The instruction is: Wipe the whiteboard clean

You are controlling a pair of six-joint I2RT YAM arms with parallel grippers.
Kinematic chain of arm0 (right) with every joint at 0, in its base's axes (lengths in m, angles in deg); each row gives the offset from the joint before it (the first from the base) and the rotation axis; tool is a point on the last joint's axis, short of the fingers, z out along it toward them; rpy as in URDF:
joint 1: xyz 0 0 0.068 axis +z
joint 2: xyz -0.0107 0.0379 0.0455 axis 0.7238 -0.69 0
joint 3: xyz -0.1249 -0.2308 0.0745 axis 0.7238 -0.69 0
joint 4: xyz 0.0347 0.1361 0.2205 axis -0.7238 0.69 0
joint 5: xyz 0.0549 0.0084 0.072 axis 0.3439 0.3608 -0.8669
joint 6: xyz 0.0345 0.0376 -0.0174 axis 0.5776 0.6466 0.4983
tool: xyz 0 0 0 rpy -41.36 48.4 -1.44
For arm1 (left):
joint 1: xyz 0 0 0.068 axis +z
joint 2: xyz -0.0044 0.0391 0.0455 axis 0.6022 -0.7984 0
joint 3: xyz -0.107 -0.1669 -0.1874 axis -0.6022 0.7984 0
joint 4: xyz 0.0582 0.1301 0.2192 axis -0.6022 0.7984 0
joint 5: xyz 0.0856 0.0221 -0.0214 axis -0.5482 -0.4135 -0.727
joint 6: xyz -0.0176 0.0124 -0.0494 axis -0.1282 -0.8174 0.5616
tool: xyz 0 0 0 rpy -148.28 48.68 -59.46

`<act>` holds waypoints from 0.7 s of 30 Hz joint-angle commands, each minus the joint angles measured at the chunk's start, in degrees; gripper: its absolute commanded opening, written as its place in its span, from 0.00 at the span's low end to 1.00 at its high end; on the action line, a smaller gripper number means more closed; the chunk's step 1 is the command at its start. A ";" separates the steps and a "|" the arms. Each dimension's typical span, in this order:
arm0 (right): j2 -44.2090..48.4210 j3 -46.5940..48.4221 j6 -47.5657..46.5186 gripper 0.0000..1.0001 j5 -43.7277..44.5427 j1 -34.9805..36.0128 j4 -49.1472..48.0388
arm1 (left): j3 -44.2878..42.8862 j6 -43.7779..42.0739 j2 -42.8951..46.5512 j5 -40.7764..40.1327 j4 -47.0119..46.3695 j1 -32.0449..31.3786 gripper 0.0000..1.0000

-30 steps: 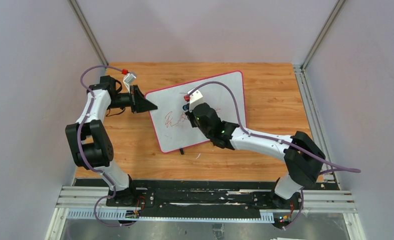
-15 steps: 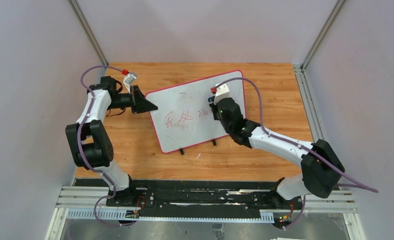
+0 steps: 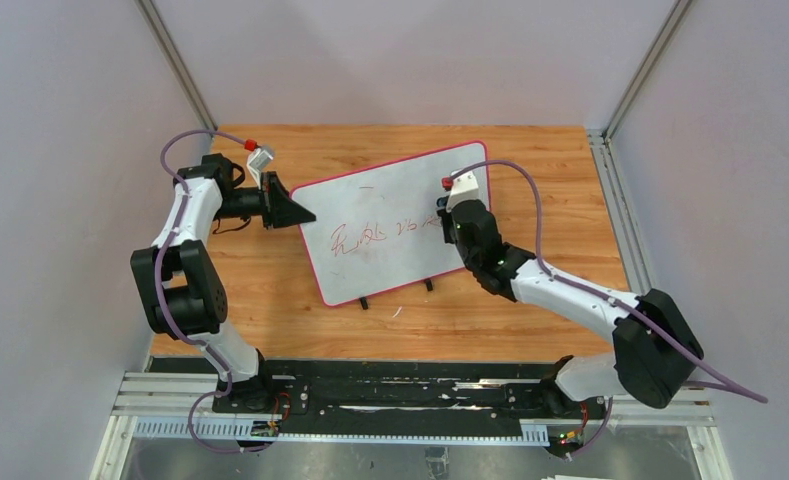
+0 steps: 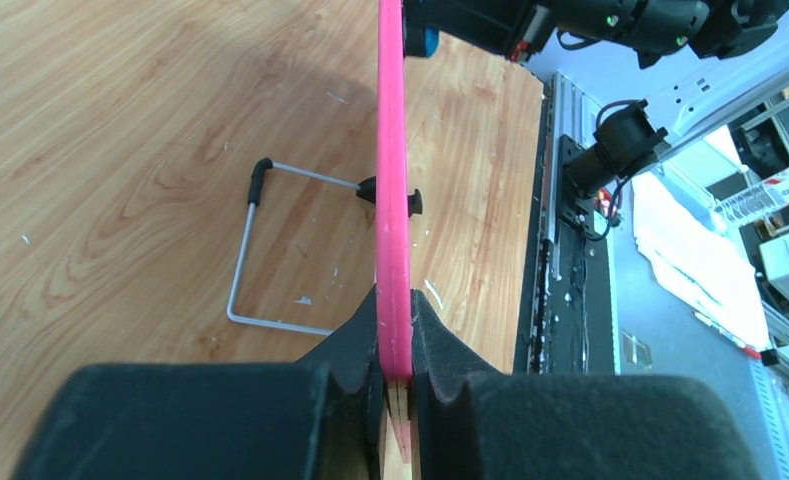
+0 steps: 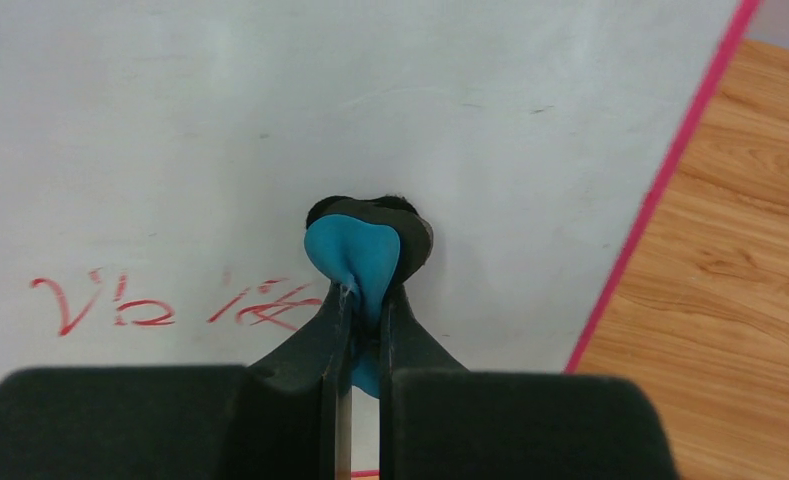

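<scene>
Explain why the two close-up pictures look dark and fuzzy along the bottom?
Left wrist view: the black jaws sit close to the lens and blur, while the pink-edged white whiteboard, seen edge-on, is sharp. Right wrist view: the same blurred jaws, yet the small blue eraser and red handwriting read clearly. Top view: evenly lit.

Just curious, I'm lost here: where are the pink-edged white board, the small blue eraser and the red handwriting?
Pink-edged white board (image 3: 390, 195): top view, bare upper face.
Small blue eraser (image 5: 355, 250): right wrist view, rounded front end.
Red handwriting (image 3: 355, 242): top view, left-hand characters.
</scene>
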 commanded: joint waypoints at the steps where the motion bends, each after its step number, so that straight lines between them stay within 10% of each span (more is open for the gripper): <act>1: -3.26 -0.28 1.16 0.01 -0.92 6.44 -3.96 | -1.12 -7.27 -0.58 -6.57 -1.37 -0.85 0.00; 12: -13.90 8.55 -0.28 0.01 -0.56 16.79 -6.49 | -0.98 -7.27 -0.86 -6.46 -1.41 -0.85 0.00; 21: -6.95 2.14 -1.76 0.01 4.35 10.12 -4.86 | -0.98 -7.42 -0.62 -6.95 -1.39 -0.85 0.00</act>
